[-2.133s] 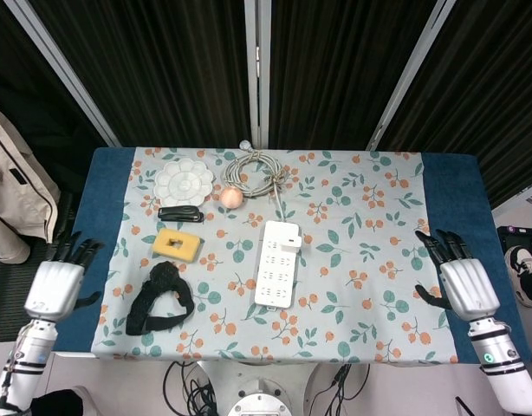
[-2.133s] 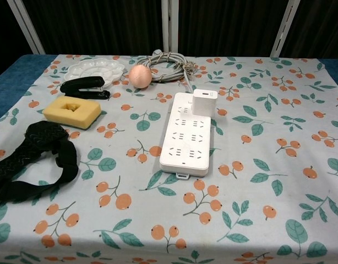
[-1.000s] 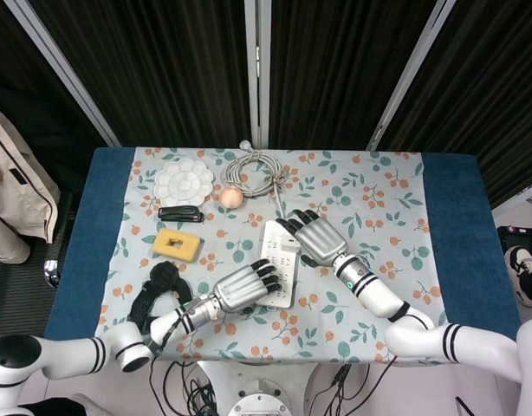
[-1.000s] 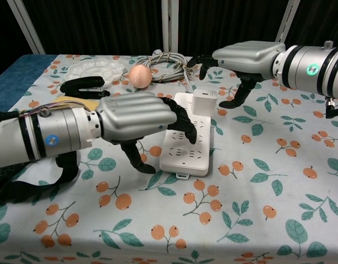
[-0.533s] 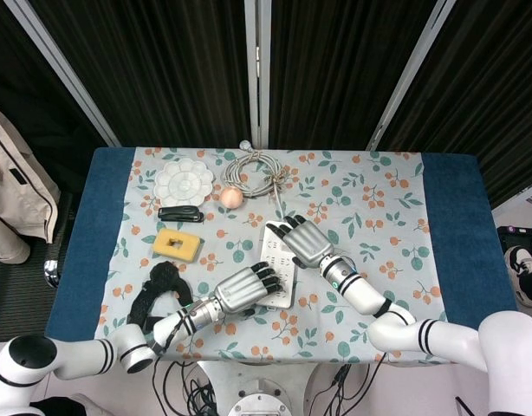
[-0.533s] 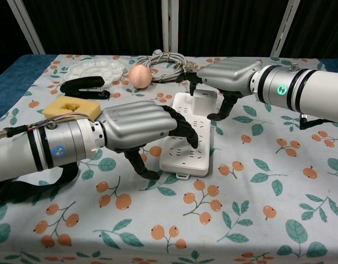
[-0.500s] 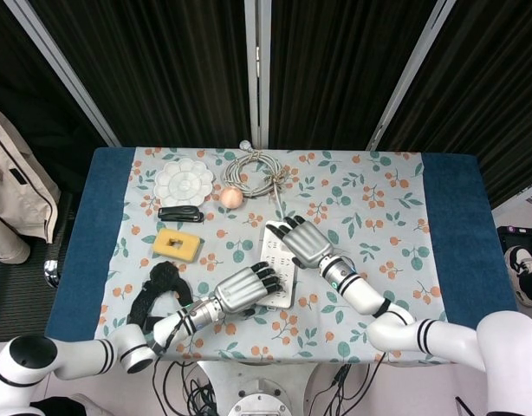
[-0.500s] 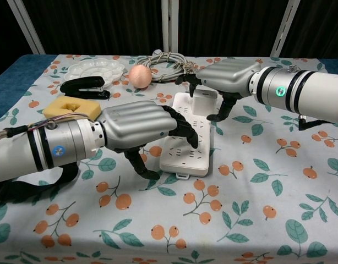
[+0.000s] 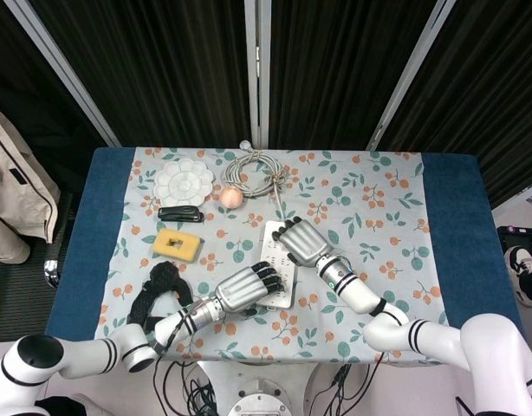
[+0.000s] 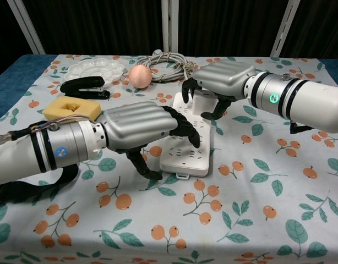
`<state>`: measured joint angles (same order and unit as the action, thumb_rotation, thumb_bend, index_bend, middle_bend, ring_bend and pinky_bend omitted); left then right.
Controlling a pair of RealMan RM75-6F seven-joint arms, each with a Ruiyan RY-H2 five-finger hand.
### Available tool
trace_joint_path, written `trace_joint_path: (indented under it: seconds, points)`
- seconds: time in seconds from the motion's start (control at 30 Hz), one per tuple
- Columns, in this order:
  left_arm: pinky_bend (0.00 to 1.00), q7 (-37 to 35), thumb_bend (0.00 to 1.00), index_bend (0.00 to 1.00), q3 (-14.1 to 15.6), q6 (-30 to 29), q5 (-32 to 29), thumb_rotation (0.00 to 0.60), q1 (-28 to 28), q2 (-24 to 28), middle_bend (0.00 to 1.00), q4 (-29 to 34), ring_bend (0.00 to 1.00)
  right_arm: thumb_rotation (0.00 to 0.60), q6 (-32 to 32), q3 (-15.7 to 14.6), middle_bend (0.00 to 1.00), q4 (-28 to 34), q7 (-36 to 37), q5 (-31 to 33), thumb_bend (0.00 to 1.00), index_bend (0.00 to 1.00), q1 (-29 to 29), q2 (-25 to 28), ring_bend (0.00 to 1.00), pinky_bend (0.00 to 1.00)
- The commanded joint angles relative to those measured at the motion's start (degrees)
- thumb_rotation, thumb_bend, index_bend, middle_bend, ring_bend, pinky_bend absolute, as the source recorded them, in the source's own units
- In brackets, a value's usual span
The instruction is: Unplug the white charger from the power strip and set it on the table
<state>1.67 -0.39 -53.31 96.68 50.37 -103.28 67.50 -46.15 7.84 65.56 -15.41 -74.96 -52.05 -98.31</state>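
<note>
Right hand (image 10: 216, 82) curled around white charger (image 10: 203, 103), left hand (image 10: 141, 127) pressing power strip (image 10: 185, 151)

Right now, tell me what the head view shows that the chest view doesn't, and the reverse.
Only the head view shows the whole table with its blue edges, a beige coat at far left, and most of the black strap. Only the chest view shows the charger under the right hand. Both share the hands, strip, sponge, stapler, palette, ball and cable.
</note>
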Motion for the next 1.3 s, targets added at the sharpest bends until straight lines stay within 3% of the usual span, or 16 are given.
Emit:
trace_joint_path:
  seconds: [0.03, 0.63, 1.3]
  points:
    - [0.18, -0.29, 0.16, 0.26, 0.11, -0.05, -0.16, 0.600, 0.13, -0.12, 0.25, -0.22, 0.17, 0.600, 0.04, -0.24, 0.47, -0.49, -0.01, -0.31, 0.30, 0.47, -0.04, -0.21, 0.34, 0.34]
    - [0.18, -2.47, 0.17, 0.26, 0.64, 1.00, -1.89, 0.600, 1.03, -0.10, 0.25, -0.60, 0.17, 0.600, -0.53, -0.34, 0.68, -1.37, 3.55, -1.84, 0.47, 0.84, 0.46, 0.44, 0.53, 0.41]
    - [0.18, -4.13, 0.17, 0.26, 0.58, 2.97, -3.81, 0.600, 2.04, 0.26, 0.25, 0.08, 0.17, 0.600, -3.83, -1.79, 0.71, -1.20, 6.91, -5.96, 0.52, 0.92, 1.99, 2.23, 0.56, 0.44]
